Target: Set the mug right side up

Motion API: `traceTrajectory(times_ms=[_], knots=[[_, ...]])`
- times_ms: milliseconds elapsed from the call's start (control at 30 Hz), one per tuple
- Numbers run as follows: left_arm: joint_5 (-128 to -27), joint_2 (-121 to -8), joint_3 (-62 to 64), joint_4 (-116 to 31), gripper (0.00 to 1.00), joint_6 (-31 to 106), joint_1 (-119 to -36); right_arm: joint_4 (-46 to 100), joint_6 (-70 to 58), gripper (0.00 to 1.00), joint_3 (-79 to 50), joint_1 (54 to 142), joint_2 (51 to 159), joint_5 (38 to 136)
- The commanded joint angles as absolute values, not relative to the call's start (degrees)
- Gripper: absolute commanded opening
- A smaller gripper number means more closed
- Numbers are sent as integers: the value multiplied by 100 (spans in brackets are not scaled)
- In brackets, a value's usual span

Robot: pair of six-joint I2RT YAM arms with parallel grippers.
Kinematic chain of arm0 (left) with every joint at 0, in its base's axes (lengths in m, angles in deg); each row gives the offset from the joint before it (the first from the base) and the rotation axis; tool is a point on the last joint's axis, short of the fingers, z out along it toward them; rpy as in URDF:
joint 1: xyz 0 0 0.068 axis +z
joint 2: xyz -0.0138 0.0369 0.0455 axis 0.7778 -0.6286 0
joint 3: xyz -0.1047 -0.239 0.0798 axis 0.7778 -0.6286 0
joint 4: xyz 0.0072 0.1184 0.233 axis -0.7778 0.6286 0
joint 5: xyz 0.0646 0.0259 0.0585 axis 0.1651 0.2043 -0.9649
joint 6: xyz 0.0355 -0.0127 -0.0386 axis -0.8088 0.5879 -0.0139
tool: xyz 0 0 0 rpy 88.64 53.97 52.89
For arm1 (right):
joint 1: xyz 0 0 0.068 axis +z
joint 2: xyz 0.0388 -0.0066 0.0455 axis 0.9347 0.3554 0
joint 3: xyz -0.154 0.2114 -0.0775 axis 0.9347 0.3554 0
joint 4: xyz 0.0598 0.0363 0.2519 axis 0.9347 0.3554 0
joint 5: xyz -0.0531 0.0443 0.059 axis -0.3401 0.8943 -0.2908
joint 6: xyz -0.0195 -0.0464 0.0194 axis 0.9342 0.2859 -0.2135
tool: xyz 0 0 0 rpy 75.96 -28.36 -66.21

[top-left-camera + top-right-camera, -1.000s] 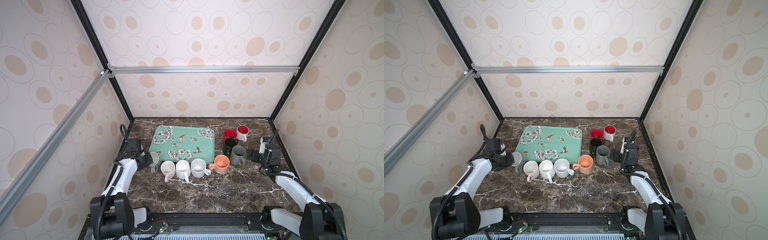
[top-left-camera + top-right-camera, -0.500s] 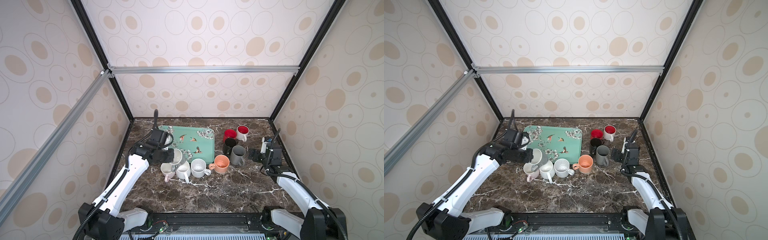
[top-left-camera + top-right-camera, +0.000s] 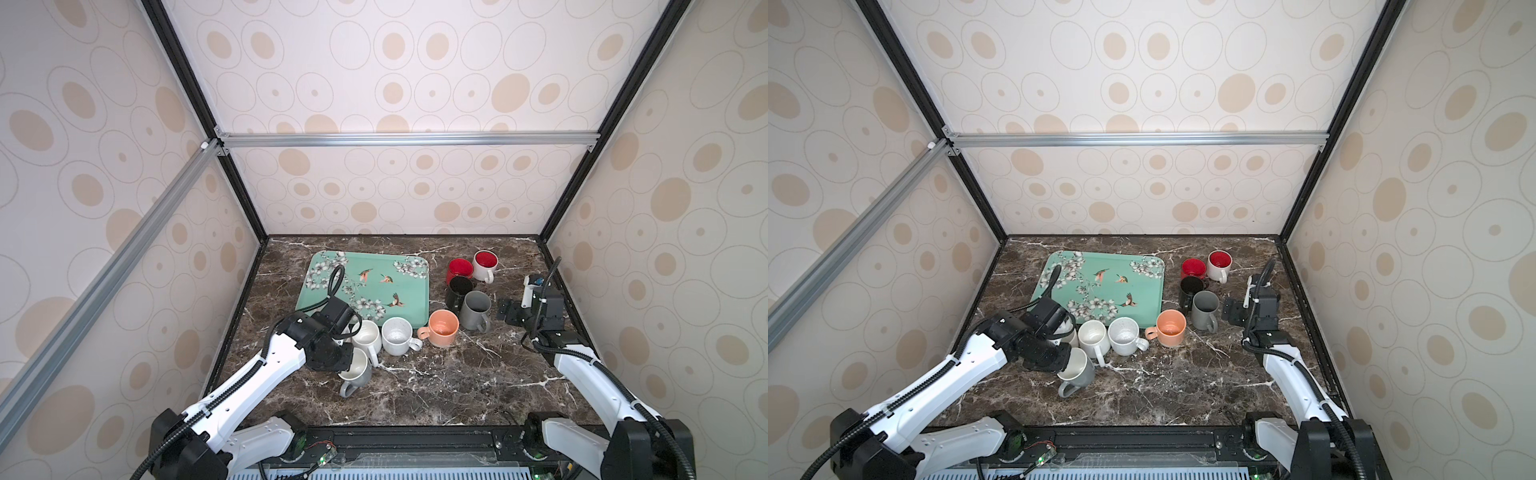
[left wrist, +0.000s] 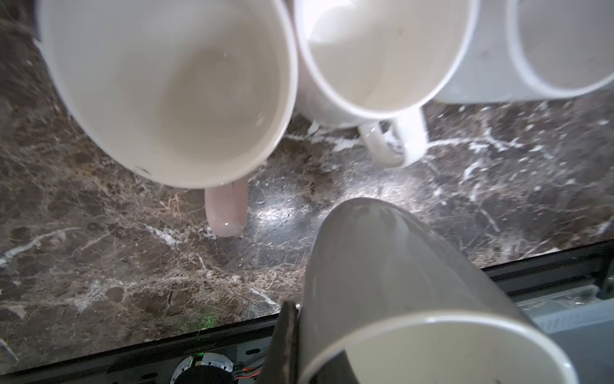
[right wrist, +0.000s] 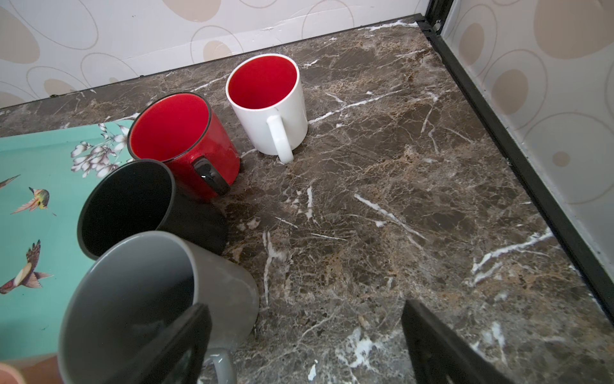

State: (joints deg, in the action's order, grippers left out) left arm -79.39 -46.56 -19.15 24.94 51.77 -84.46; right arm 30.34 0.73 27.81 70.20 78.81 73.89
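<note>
**Inspector:** Position of the grey mug [image 3: 362, 374]?

**Assessor:** Front left of the surface [image 3: 436, 395], just ahead of the white mugs [image 3: 366, 336]. Its long axis leans, mouth up toward the left pincer [image 3: 344, 362].

**Inspector:** Pincers?

**Assessor:** The left is clamped on the mug's wall at the rim. The right pincer [image 3: 508, 312] is well apart, jaws wide, empty. In my judgement, uprighting falls to the left arm.
</note>
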Motion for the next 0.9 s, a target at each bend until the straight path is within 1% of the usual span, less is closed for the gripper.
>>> traceTrajectory(times_ms=[0, 167, 267, 467, 600, 867], knots=[[-7994, -4668, -1996, 2085, 0, 5342, -8516, 3111, 131, 93, 2697, 7037, 7771, 7350], [-8148, -4982, -2092, 1713, 0, 5294, -8520, 3116, 179, 93, 2685, 7041, 7822, 7358], [-8282, -5130, -2056, 1638, 4, 5254, -8516, 3103, 198, 93, 2685, 7041, 7836, 7357], [-8518, -5210, -2030, 1511, 5, 5262, -8516, 3074, 188, 94, 2681, 7036, 7884, 7351], [-8590, -5203, -1963, 1531, 17, 5266, -8514, 3060, 205, 94, 2685, 7039, 7888, 7330], [-8615, -5133, -1646, 1689, 23, 5241, -8516, 3028, 225, 94, 2681, 7040, 7877, 7272]])
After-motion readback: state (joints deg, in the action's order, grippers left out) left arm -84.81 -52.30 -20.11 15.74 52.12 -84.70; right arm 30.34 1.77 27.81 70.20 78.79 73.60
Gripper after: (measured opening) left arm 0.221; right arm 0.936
